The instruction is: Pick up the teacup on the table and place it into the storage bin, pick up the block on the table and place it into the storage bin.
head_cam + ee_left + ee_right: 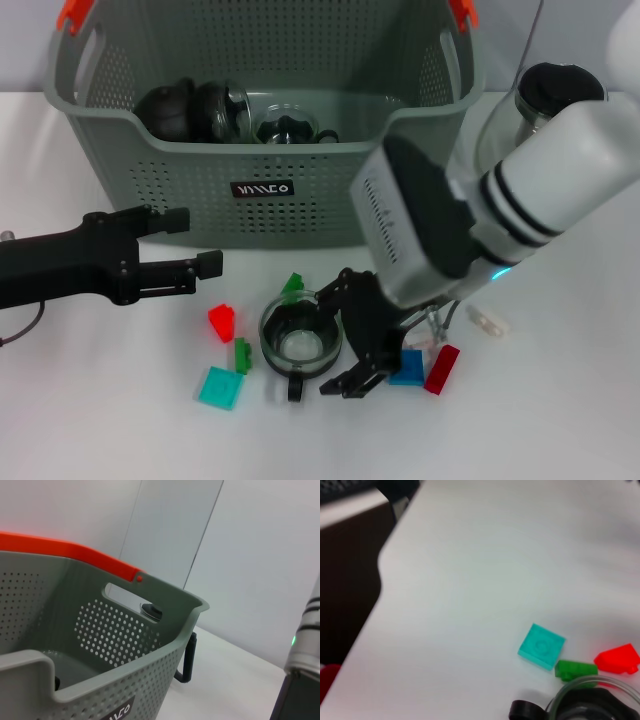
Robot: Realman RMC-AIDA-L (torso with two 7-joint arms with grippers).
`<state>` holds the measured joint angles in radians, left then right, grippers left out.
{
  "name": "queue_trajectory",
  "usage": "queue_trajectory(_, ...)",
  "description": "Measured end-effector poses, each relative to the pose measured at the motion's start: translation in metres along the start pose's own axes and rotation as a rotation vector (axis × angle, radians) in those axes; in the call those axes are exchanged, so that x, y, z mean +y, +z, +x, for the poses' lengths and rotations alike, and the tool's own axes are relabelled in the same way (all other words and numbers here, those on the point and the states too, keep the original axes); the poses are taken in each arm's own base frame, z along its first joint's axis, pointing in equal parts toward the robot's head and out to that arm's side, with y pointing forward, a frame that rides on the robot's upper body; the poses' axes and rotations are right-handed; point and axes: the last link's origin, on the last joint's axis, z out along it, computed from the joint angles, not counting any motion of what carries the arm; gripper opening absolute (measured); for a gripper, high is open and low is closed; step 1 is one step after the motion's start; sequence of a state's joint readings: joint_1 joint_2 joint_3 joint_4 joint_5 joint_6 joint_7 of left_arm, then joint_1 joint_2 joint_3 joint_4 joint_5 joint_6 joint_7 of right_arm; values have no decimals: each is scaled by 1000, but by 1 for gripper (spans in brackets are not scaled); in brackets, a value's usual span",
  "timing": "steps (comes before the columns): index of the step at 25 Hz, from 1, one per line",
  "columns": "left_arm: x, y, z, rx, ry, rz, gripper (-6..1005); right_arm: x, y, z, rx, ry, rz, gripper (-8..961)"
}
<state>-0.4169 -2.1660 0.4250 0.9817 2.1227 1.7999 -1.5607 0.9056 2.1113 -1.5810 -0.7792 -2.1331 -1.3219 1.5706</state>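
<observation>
Nearest the robot, the right gripper is down at the table with its black fingers spread apart, one at the rim of the glass teacup and the other lower beside the blue block; it grips nothing yet. The teacup sits upright on the white table, its black handle pointing toward the robot. Loose pieces crowd it: a teal flat block, a small green block and a red block on one side, a dark red block on the other, another green block just behind. The likely trouble is a finger closing on smooth glass off-centre, so the cup slips or tips, or the fingers sweeping the blue block aside and scattering its neighbours. Farther back the left gripper hovers with its fingers parted and empty, in front of the storage bin. The bin already holds glass cups and dark objects, so a dropped cup could strike glass.
</observation>
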Motion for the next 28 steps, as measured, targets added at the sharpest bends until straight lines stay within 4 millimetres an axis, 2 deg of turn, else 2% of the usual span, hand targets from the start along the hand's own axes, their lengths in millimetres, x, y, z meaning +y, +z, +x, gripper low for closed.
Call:
queue_trajectory(7, -1, 0, 1, 9, 2, 5, 883, 2, 19, -1, 51, -30, 37, 775)
queue_trajectory(15, -2, 0, -1, 11, -4, 15, 883, 3, 27, -1, 95, -20, 53, 759)
queue_trajectory(18, -3, 0, -3, 11, -10, 22, 883, 4, 27, 0, 99, -22, 51, 530)
queue_trajectory(28, -4, -2, -4, 15, -6, 30, 883, 6, 21, -6, 111, 2, 32, 309)
